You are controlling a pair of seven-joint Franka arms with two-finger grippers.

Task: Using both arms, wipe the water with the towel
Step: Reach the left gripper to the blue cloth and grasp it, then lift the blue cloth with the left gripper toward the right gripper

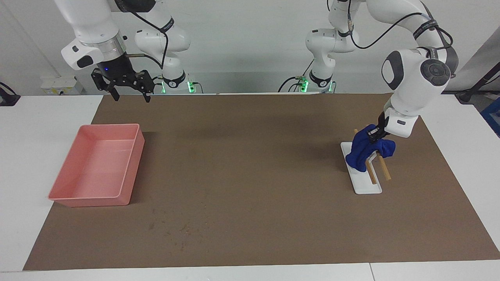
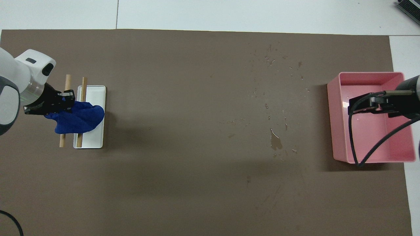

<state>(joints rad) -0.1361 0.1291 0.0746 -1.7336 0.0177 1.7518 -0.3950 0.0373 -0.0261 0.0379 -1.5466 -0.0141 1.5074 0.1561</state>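
A: Nothing is wiped yet, I think. The left hand pinches the towel, which hangs on the wooden rack near the tabletop edge at the left arm's end.

B: And the water?

A: Drops lie toward the right arm's end, beside the pink tray. The right hand, fingers spread, waits over the tray there. Carrying and wiping remain.

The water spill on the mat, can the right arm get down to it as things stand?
Probably yes: the right gripper hangs open over the pink tray, and only bare mat lies beside the water spill.
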